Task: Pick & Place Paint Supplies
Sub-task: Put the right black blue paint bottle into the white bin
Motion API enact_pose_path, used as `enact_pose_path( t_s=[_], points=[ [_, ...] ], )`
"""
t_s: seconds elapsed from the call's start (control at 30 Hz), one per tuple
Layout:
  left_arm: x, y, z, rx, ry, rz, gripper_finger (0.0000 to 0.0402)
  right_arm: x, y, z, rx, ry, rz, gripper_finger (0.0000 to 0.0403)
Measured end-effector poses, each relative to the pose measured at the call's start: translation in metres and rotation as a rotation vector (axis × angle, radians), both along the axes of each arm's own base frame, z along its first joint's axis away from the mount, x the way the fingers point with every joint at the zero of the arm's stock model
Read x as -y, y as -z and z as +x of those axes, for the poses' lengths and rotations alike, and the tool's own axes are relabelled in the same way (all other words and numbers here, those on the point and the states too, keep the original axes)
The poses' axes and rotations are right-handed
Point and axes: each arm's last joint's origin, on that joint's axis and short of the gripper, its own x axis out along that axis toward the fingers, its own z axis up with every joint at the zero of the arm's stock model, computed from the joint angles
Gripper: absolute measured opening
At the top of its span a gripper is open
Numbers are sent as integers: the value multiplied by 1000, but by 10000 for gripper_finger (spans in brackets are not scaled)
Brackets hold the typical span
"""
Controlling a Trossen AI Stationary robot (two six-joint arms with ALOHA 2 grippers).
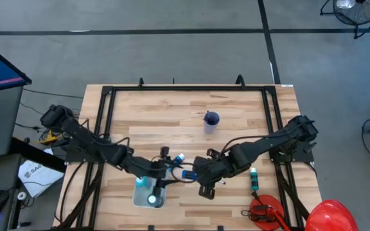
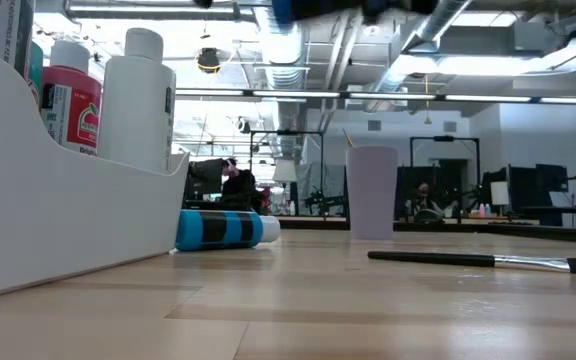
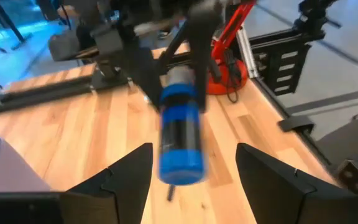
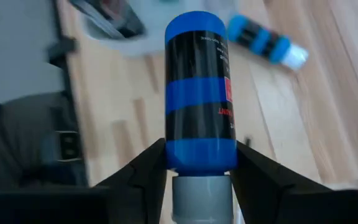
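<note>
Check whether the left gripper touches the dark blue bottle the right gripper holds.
Apart. Left wrist view: the left gripper has gaps on both sides of the bottle.

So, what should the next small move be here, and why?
Probably close the left claw on the dark blue bottle. The right claw grips it near the cap end and holds it out, its base sitting between the left claw's open fingers, which stand clear of it on both sides.

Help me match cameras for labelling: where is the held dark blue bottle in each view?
High: dark blue bottle low centre, in right gripper.
Low: blue blur at top edge.
Left wrist: centre, inside the open left gripper.
Right wrist: centre.
Landmark: lying light blue bottle, except left wrist.
</note>
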Motion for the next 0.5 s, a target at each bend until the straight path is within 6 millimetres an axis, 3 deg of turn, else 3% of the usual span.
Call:
enact_pose_path(
  t_s=[0.17, 0.5],
  points=[
    [5, 7, 10, -23, -21, 59, 230, -5, -20, 0, 54, -24, 13, 132],
    [4, 5, 12, -26, 6, -8, 243, -1, -11, 0, -23, -9, -24, 149]
  ],
)
